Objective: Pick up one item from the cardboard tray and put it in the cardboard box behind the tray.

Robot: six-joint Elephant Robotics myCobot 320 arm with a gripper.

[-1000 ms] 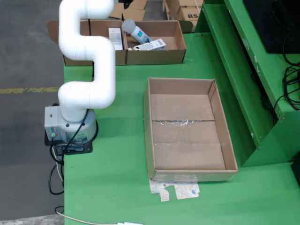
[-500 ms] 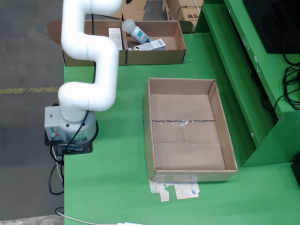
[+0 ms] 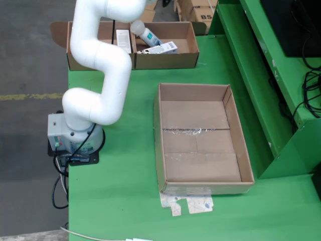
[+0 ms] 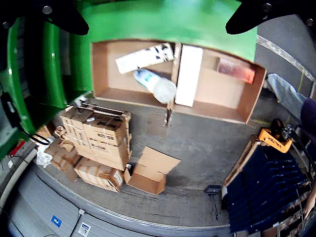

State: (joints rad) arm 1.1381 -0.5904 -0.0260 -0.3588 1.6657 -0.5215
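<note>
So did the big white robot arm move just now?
Yes. In the fixed view the white arm has swung rightward and toward the top edge, judged against the divided cardboard tray, which has stayed put. Its upper bend now covers more of the tray.

Even, diffuse overhead light; fixed view was sharp, with soft shadows only. Tape on the large cardboard box (image 3: 200, 131) floor gave a small glare. Gripper-mounted view showed strong fisheye bending at edges; dark gripper fingers (image 4: 256, 12) at the top corners were underexposed silhouettes.
</note>
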